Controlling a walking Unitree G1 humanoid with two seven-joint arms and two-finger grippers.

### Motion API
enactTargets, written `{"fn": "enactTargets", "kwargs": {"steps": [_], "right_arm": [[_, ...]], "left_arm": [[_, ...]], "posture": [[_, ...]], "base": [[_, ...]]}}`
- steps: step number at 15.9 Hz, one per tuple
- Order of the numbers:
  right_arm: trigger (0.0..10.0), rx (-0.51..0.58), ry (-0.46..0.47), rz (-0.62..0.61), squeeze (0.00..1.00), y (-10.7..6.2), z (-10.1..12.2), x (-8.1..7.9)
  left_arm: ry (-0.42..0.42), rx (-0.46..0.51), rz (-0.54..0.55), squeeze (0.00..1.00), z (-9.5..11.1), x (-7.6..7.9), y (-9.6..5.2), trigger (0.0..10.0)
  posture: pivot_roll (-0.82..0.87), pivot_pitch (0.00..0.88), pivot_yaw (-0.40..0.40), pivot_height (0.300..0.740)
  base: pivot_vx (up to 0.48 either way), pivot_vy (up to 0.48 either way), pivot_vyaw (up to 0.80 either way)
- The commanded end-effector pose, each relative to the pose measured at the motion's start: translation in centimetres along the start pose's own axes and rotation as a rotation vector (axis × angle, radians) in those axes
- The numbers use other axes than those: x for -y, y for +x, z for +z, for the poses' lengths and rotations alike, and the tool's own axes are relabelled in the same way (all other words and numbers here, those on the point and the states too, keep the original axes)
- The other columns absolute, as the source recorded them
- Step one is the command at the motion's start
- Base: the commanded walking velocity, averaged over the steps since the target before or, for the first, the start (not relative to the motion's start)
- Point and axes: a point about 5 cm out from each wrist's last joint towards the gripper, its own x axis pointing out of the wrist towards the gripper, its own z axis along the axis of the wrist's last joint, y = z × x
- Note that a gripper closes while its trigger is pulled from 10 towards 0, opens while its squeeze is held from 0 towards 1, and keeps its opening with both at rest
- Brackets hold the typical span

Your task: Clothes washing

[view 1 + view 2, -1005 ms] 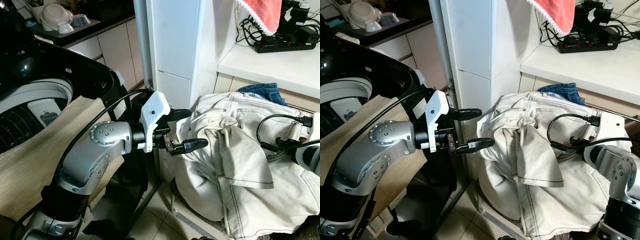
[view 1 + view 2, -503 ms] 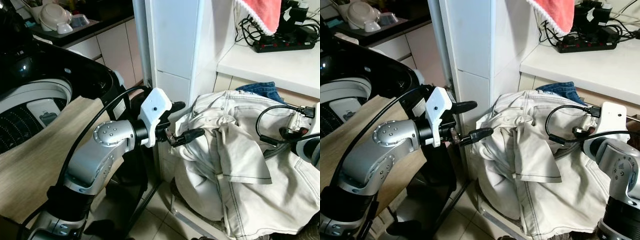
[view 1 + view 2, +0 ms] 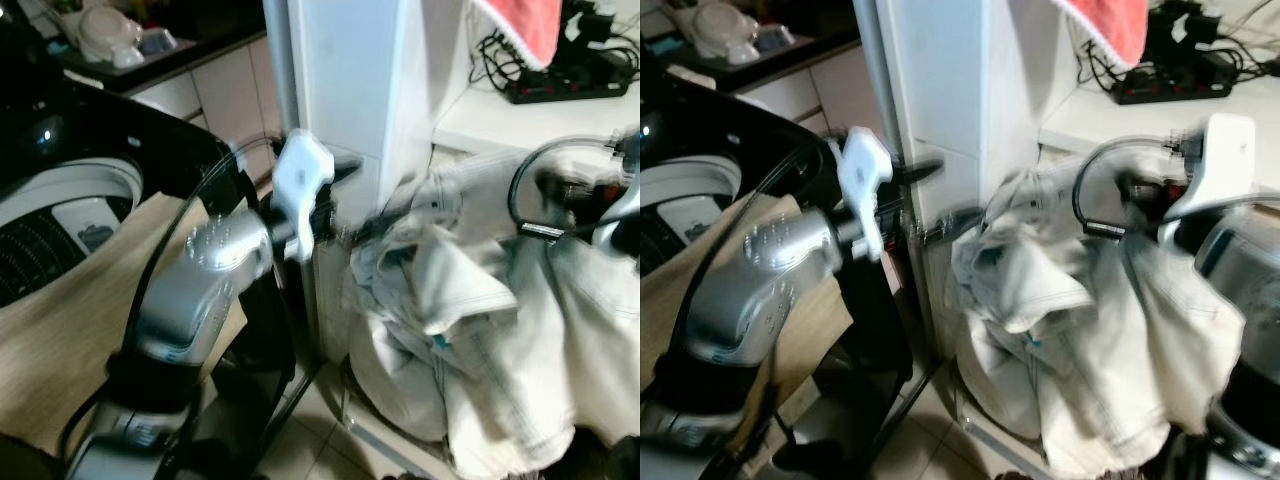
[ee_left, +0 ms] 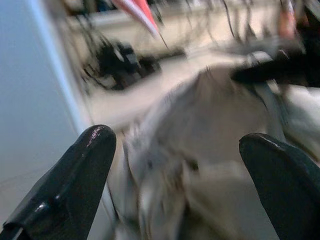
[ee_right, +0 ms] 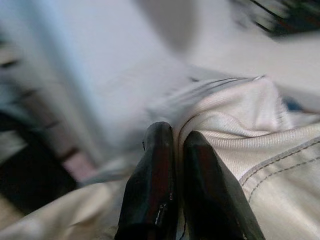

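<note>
Now, from the head cameras, I see much motion blur. My left end effector (image 3: 345, 200) is raised beside the white pillar (image 3: 350, 90), near the left edge of the cream-white garment (image 3: 470, 320), which hangs in a heap at the right, below the white worktop (image 3: 520, 120). My right arm is lifted at the far right, and the cloth hangs down from it. At the left I see the open washing machine (image 3: 70, 200). A red towel (image 3: 1105, 25) hangs over the worktop, next to a black power strip (image 3: 1170, 85).

From the left wrist camera, the two black fingers (image 4: 75, 175) are spread wide apart, with the blurred garment (image 4: 210, 150) between and beyond them.

From the right wrist camera, my right end effector (image 5: 177, 185) is closed, pinching a fold of the cream-white garment (image 5: 260, 145).
</note>
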Motion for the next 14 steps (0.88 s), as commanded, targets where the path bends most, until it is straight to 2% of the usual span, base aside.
{"fn": "enactTargets", "kwargs": {"steps": [1, 2, 4, 6, 7, 9, 10, 12, 14], "right_arm": [[0.0, 0.053, -0.031, 0.177, 0.00, -0.2, 1.3, -2.1], [0.0, 0.062, -0.029, 0.211, 0.00, -0.3, 1.4, -2.5], [0.0, 0.092, 0.007, 0.387, 0.00, -0.4, 1.9, -4.2], [0.0, 0.089, 0.003, 0.455, 0.00, -0.3, 1.8, -5.1], [0.0, 0.090, 0.005, 0.460, 0.00, -0.3, 1.8, -5.1], [0.0, 0.150, 0.080, 0.522, 0.00, -0.7, 2.7, -5.3], [0.0, 0.168, 0.098, 0.533, 0.00, -0.9, 2.9, -5.2], [0.0, 0.183, 0.112, 0.569, 0.00, -1.2, 3.1, -5.3], [0.0, 0.192, 0.113, 0.590, 0.00, -1.3, 3.2, -5.6]], "left_arm": [[-0.056, 0.085, 0.038, 1.00, 1.7, -0.7, 0.5, 10.0], [-0.088, 0.112, 0.028, 1.00, 2.2, -0.7, 0.7, 10.0], [-0.077, 0.121, -0.015, 1.00, 2.9, 0.1, 2.3, 10.0], [-0.089, 0.049, -0.063, 1.00, 1.8, 1.3, 3.7, 10.0], [-0.085, 0.035, -0.065, 1.00, 1.5, 1.4, 3.8, 10.0], [-0.128, -0.072, -0.086, 0.98, -0.5, 2.5, 4.1, 10.0], [-0.125, -0.089, -0.079, 0.00, -0.9, 2.6, 4.1, 10.0], [-0.113, -0.117, -0.035, 0.00, -1.6, 2.5, 4.3, 10.0], [-0.113, -0.125, -0.035, 0.00, -1.9, 2.5, 4.3, 10.0]], "posture": [[-0.14, 0.000, 0.066, 0.740], [-0.14, 0.000, 0.066, 0.740], [-0.13, 0.000, 0.054, 0.740], [-0.13, 0.000, 0.046, 0.740], [-0.13, 0.000, 0.045, 0.740], [-0.14, 0.000, 0.048, 0.740], [-0.14, 0.000, 0.051, 0.740], [-0.14, 0.000, 0.050, 0.740], [-0.15, 0.000, 0.050, 0.740]], "base": [[0.000, 0.000, 0.00], [0.000, 0.000, 0.00], [0.000, 0.000, 0.00], [0.000, 0.000, 0.00], [0.000, 0.000, 0.00], [0.000, 0.000, 0.00], [0.000, 0.000, 0.00], [0.000, 0.000, 0.00], [0.000, 0.000, 0.00]]}}
